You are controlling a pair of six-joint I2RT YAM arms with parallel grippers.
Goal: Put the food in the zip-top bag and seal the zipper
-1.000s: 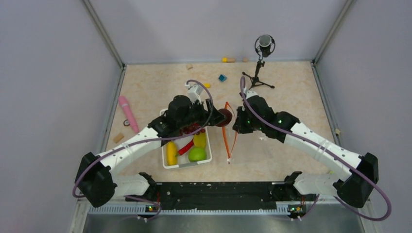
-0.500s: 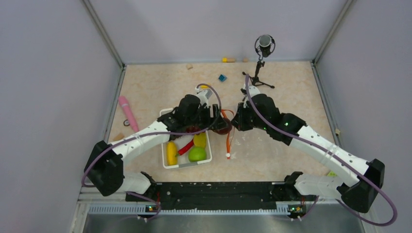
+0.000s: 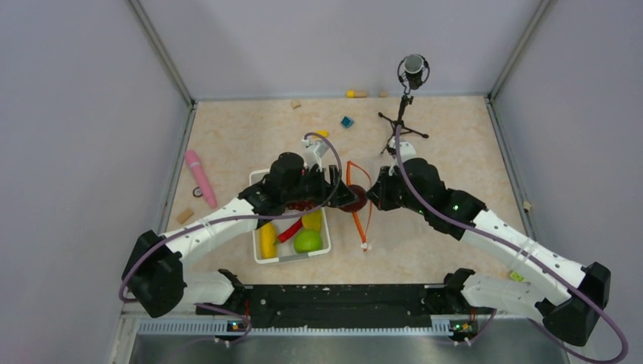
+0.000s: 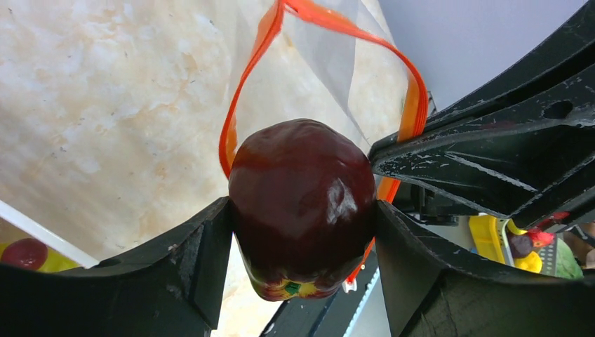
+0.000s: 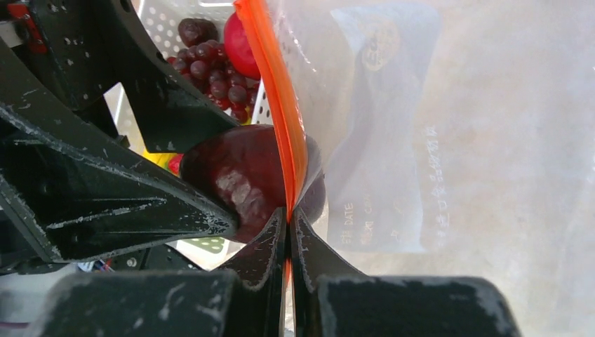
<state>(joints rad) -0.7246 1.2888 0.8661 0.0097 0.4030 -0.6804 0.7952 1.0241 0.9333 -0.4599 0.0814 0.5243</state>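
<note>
Clamping the maroon fruit (image 4: pixel 302 203) in my left gripper (image 3: pixel 343 194), fingers spread wide with one on each side of it. The fruit sits right at the mouth of the zip-top bag (image 5: pixel 449 140). From my left wrist, the orange-red zipper (image 5: pixel 277 91) loops open behind it, running from 12 round to 4 o'clock. My right gripper (image 5: pixel 288 217) is pressed together, pinching that zipper strip. From my right wrist, the strip runs straight up toward 12 across the fruit, and the clear bag and its label spread off toward 3 o'clock over the tabletop (image 3: pixel 440 152). From above, the white basket (image 3: pixel 292 259) lies at 8 o'clock from the fruit. Inside it are dark purple grapes (image 5: pixel 214 67), a red apple (image 5: pixel 242 42), a yellow piece (image 3: pixel 268 239), a red chili (image 3: pixel 290 231) and a green fruit (image 3: pixel 308 241).
</note>
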